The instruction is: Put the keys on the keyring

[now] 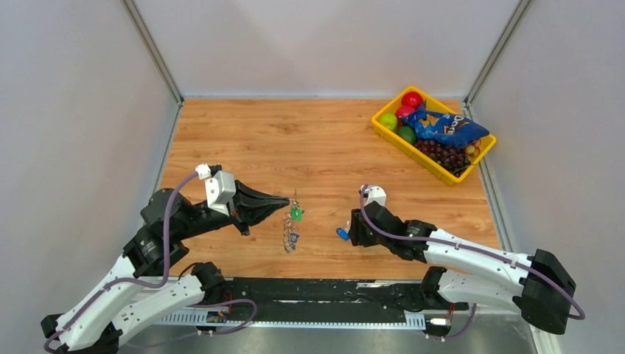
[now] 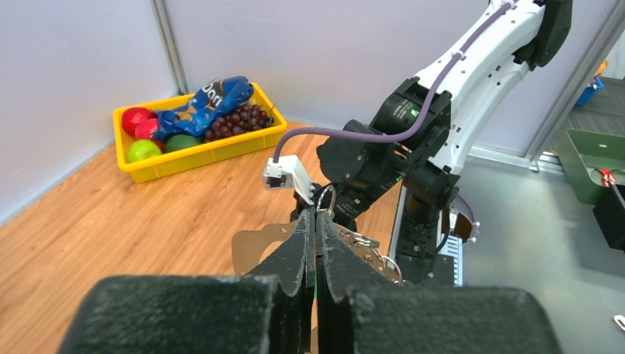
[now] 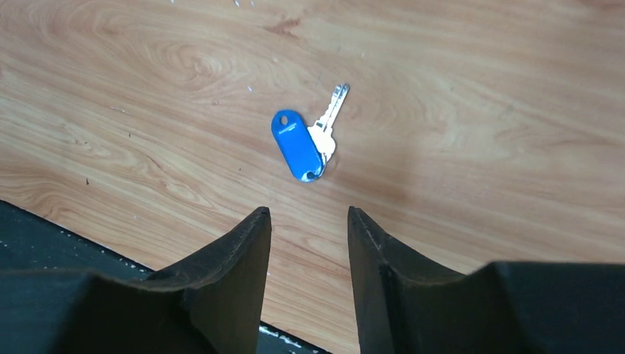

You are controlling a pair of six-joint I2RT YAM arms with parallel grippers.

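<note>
My left gripper [image 1: 284, 200] is shut on the keyring [image 2: 326, 198], a flat tan plate with silver rings along its edge, which sticks out past the fingertips in the left wrist view, where the gripper [image 2: 317, 214] is shut tight. On the rings hang a green-capped key [image 1: 296, 214] and a blue one [image 1: 292, 238]. A silver key with a blue tag [image 3: 298, 145] lies flat on the wood just in front of my right gripper [image 3: 307, 214], which is open and empty. The top view shows this key [image 1: 342, 234] at the right gripper [image 1: 351, 233].
A yellow tray [image 1: 390, 134] with fruit, grapes and a blue chip bag [image 1: 446, 128] stands at the back right. Grey walls close in the wooden table [image 1: 309, 147]. A black rail [image 1: 324, 289] runs along the near edge.
</note>
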